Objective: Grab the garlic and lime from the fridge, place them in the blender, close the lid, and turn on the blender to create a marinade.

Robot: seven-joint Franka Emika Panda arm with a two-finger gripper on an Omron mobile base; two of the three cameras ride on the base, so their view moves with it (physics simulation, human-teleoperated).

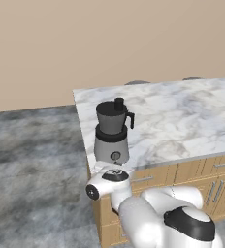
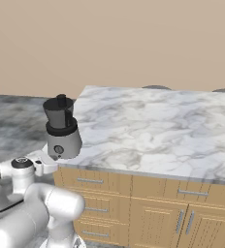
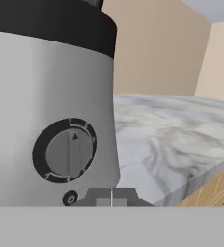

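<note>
Pressed together, the jaws of the gripper (image 3: 111, 198) sit just below the blender's front knob (image 3: 68, 152).

Marble counter (image 1: 182, 121) spans the wooden cabinets (image 2: 148, 213), and the blender (image 1: 113, 133) stands at its near corner, close to the edge. Its light grey base (image 2: 63, 143) carries the dark jar (image 1: 110, 118), with the lid (image 1: 115, 104) seated on the jar's mouth. Fingertips (image 3: 102, 196) point at the base, holding nothing.
</note>
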